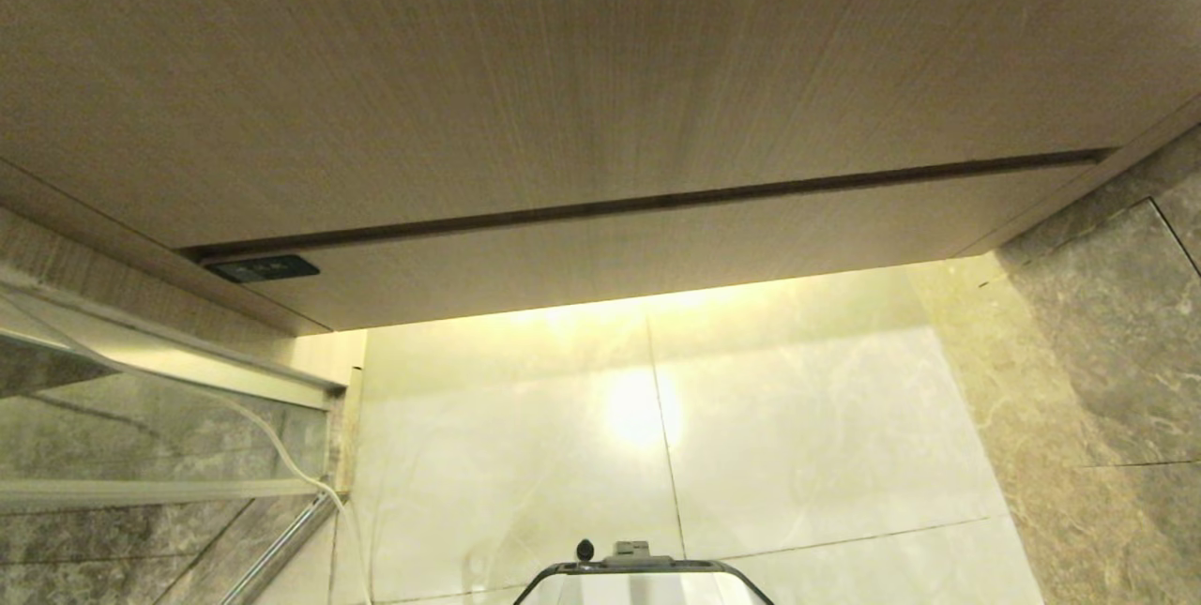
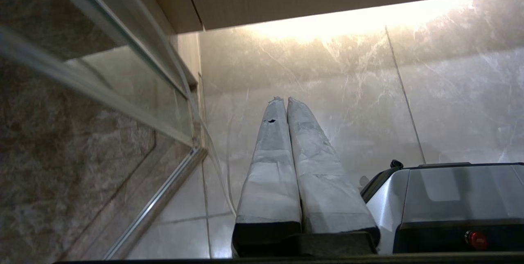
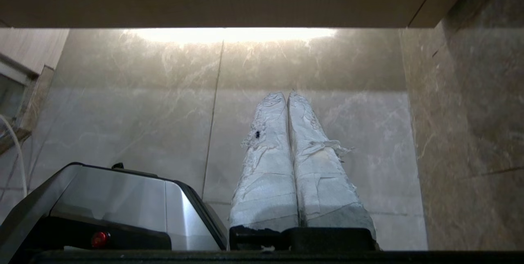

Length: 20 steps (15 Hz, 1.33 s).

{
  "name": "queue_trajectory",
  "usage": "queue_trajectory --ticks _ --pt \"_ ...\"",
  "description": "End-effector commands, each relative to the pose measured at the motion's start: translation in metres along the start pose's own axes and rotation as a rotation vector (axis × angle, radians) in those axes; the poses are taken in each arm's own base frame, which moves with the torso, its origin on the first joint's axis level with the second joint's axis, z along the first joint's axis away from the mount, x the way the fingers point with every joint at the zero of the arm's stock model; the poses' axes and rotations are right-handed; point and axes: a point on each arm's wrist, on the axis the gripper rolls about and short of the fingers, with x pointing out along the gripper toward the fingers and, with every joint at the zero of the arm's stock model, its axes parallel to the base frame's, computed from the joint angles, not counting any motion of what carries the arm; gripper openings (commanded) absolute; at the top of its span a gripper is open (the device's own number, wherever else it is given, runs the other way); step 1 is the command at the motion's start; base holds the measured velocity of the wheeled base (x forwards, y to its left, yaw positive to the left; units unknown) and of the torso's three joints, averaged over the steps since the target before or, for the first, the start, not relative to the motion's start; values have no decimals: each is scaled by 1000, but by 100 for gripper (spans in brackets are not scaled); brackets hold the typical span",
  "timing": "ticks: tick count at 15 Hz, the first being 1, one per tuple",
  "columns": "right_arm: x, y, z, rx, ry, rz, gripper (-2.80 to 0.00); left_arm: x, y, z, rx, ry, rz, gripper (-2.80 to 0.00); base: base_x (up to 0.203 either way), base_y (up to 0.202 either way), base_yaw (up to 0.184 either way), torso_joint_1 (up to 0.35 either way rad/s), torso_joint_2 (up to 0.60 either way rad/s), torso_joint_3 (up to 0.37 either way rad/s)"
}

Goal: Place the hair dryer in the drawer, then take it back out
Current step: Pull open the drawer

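Nearest to you is the robot's own base (image 1: 643,572), a smooth silver box with a black rim and a small red button. Both arms hang low beside it, pointing down at the floor, so they look parked and ready to start.

Your left claw (image 2: 285,100) is closed, its two long fingers pressed tight together, and it holds nothing. Your right claw (image 3: 287,94) is the same, closed and empty. The fingers on both are wrapped in pale tape, and the right one's tape is frayed and wrinkly.

Under them lies the floor (image 1: 807,436), big shiny pale stone tiles with thin dark lines between them. A warm light glows on it from under the cabinet.

To your left is a glass door (image 1: 141,417) with a metal frame, and a thin white cord (image 1: 281,455) hangs by it. To your right is a rough grey stone wall (image 1: 1107,361).

Farthest up is the drawer (image 1: 657,244), a long flat front of light brown wood. It is shut, with a small black label (image 1: 263,268) at its left corner. Above it sits a taller wood panel (image 1: 563,70).

You cannot see the hair dryer anywhere, so I think nothing has begun yet
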Motion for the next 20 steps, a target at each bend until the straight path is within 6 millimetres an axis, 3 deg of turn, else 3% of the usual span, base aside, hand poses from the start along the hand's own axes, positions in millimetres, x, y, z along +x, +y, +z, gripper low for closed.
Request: queue_trajectory --ticks 1,4,20 --pt "-1 1 -12 4 1 2 -280 0 0 0 2 -2 -2 -280 -198 0 1 2 2 2" --pt "-1 1 -12 4 2 1 -280 0 0 0 -8 -1 0 -280 -142 0 0 2 0 2" --pt "-1 1 -12 -4 4 2 -280 0 0 0 -3 -1 0 -280 0 0 0 0 0 0"
